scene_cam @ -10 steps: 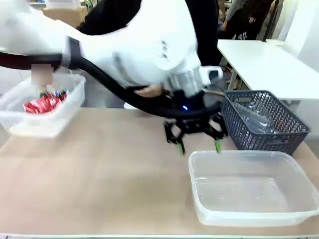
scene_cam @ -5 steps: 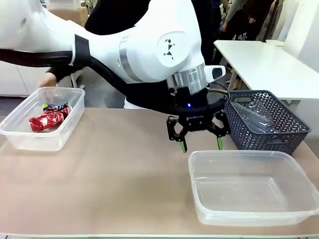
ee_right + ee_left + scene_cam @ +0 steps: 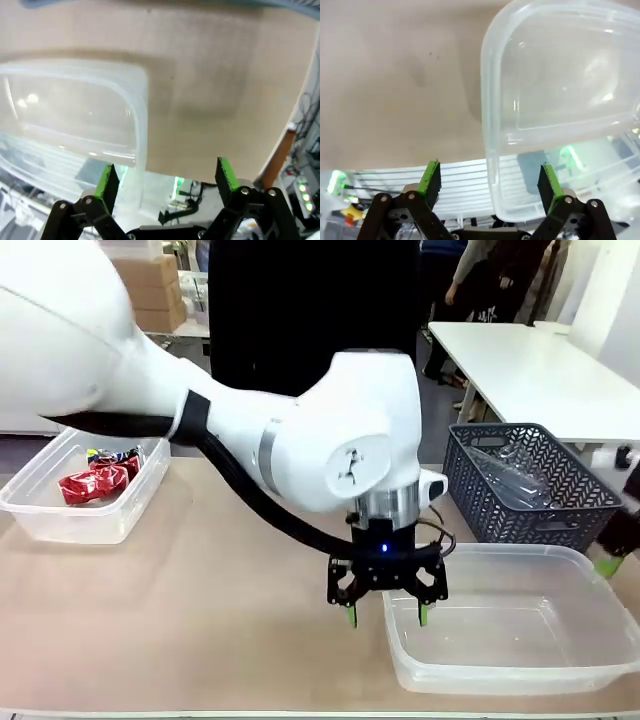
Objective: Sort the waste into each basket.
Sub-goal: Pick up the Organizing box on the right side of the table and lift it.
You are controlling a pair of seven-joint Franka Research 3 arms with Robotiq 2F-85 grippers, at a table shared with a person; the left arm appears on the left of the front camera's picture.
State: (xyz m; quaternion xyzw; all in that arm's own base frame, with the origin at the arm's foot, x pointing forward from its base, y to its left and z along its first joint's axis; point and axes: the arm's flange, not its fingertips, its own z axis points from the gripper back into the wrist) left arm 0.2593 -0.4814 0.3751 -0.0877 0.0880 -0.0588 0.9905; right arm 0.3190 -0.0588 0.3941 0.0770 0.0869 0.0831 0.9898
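My left gripper [image 3: 385, 617] hangs open over the near left corner of the transparent basket [image 3: 560, 672] at the front right. In the left wrist view that basket's rim [image 3: 487, 125] runs between my open left gripper [image 3: 489, 180]. A second transparent basket [image 3: 40, 518] at the far left holds crumpled red wrappers [image 3: 85, 486] and a colourful packet [image 3: 110, 455]. My right gripper [image 3: 166, 179] is open above the table beside a corner of the front basket [image 3: 142, 115]. One of its green fingertips [image 3: 607, 565] shows at the right edge.
A dark grey lattice basket [image 3: 560, 515] stands at the back right with a clear plastic bottle [image 3: 505, 472] inside. A person in dark clothes [image 3: 300, 310] stands across the table. The front transparent basket's rim lies just below the left gripper.
My left arm has swung from beside the lattice basket toward the front and down over the front basket's corner. The person's hand has left the far left basket.
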